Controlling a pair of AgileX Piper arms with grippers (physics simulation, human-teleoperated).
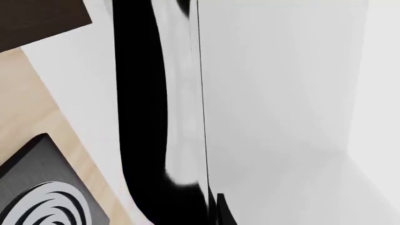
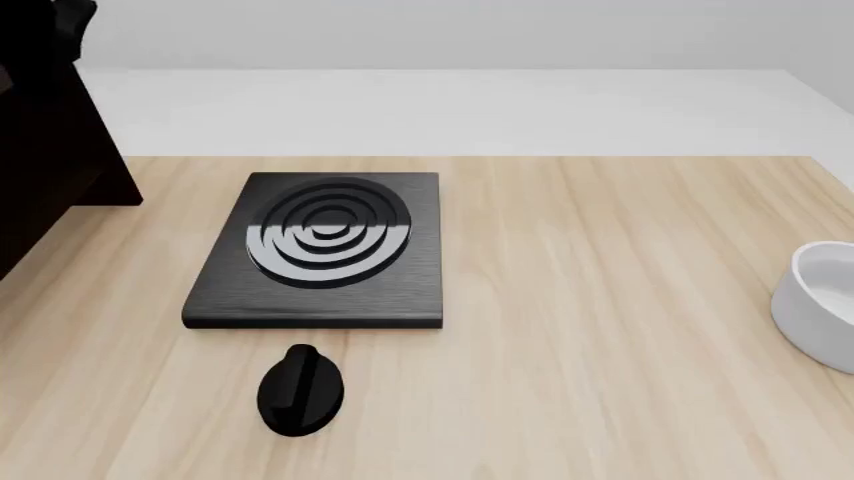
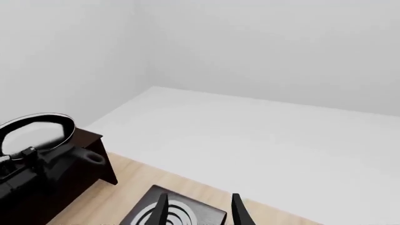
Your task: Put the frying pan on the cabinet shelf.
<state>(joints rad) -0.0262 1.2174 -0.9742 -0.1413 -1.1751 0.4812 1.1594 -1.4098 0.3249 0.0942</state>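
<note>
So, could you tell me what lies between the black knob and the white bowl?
Nothing: in the front view, only bare wooden table separates the knob from the bowl.

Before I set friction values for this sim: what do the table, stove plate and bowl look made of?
Table: light wood, matte, with visible grain lines. Stove plate: black, probably brushed metal or glass, given fine streaks and glossy grey rings. Bowl: smooth white, probably glazed ceramic, though plastic is possible; only part of it shows.

Black stove plate (image 2: 320, 255) with grey concentric rings, black knob (image 2: 302, 392), white bowl (image 2: 821, 303), pale wood table (image 2: 601, 350).
</note>
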